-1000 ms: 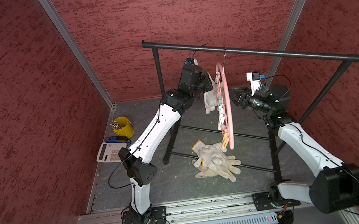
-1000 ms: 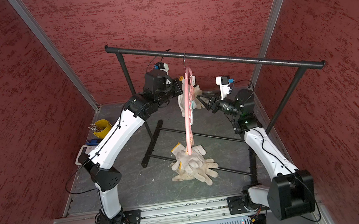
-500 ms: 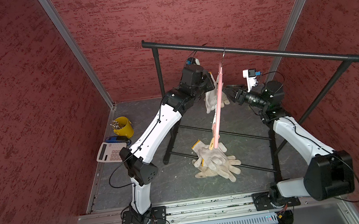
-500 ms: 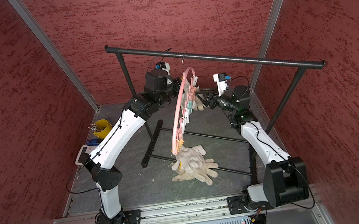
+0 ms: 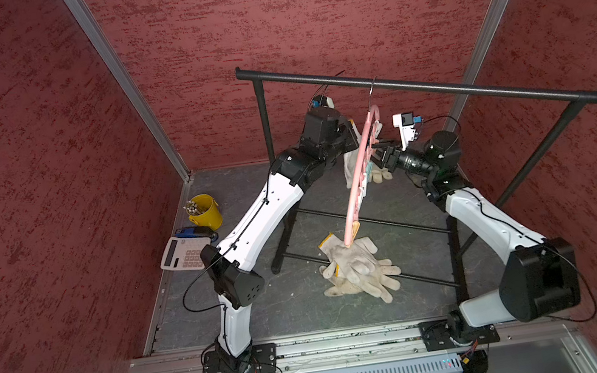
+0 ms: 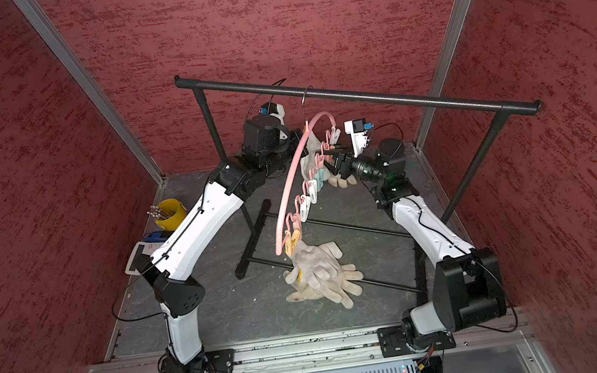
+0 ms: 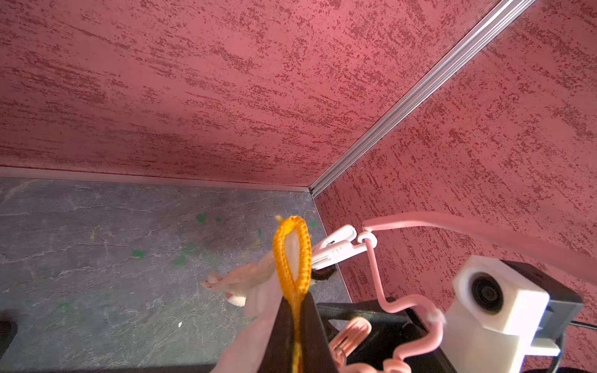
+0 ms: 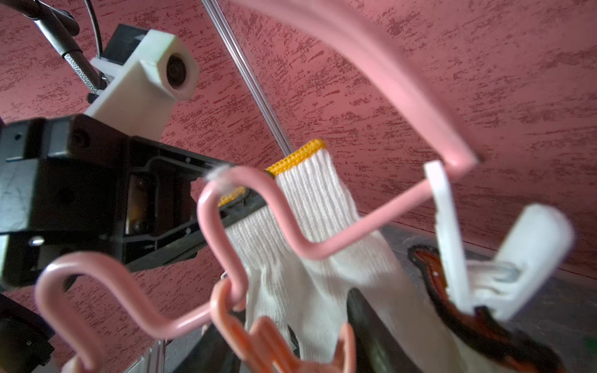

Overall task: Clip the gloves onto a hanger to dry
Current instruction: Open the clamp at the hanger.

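glove pile [image 5: 355,266]: on the floor, near centre, under the hanger's near tip. Not clipped yet. Limp and overlapped, so a grab may lift two at once.
hanger [image 6: 286,193]: hangs slanted, near end low over the pile, far end up between the two arms. Free to swing, so any push from either arm shifts every pin off target.
left gripper [image 7: 295,300]: left of the hanger, pressed together on the yellow cuff of the held glove [image 8: 310,200]. Thin pinch on the edging only, so a tug against the wavy bar could slip it out.
held glove: cuff up, just behind the wavy bar, body hanging down. Not in any pin. Risk: the knit snags on the bar, or the cuff goes in too shallow and drops.
right gripper [image 5: 379,153]: right of the hanger, at the far pins. It is spread, not yet squeezing a pin. Risk: it slips off the pin's tails or twists the hanger.
white clothespin [image 8: 449,239]: far end pin, seems to bite the clipped glove [image 8: 468,323] with the dark red-black cuff. Risk: reopening it drops that glove.
hook [image 5: 372,88]: on the rack [image 5: 433,87], far side. A hard sideways shove could slide or unhook it.
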Tool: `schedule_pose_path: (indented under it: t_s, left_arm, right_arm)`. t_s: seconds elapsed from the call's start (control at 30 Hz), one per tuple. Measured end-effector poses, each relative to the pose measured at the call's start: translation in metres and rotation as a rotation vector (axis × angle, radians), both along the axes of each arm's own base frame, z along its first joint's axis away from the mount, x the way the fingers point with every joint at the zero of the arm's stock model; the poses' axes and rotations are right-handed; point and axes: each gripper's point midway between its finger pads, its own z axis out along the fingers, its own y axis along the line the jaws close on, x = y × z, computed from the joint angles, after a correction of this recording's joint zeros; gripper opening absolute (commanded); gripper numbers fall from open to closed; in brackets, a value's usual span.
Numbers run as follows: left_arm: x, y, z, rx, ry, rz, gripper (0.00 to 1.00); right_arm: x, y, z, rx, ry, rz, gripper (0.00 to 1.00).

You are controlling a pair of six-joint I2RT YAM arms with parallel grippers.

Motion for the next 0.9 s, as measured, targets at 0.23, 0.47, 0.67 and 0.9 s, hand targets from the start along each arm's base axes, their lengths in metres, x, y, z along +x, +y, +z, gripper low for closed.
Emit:
schedule_pose_path:
  t_s: [0.23,0.47,0.67,0.9]
  left_arm:
    - [0.000,0.000,0.001,-0.001,-0.002,0.000,0.00]
    - [0.000,0.000,0.001,-0.001,-0.002,0.000,0.00]
    - [-0.003,-0.003,-0.001,0.010,-0.001,-0.025,0.00]
    - [-0.028,-0.022,-0.034,0.131,0.001,-0.270,0.00]
  right_arm:
    - [0.000,0.001,0.000,0.000,-0.001,0.002,0.43]
    - [0.000,0.001,0.001,0.000,-0.005,0.001,0.35]
    - [0.001,0.001,0.006,-0.001,-0.017,-0.005,0.25]
    - [0.001,0.000,0.012,-0.016,-0.035,-0.005,0.24]
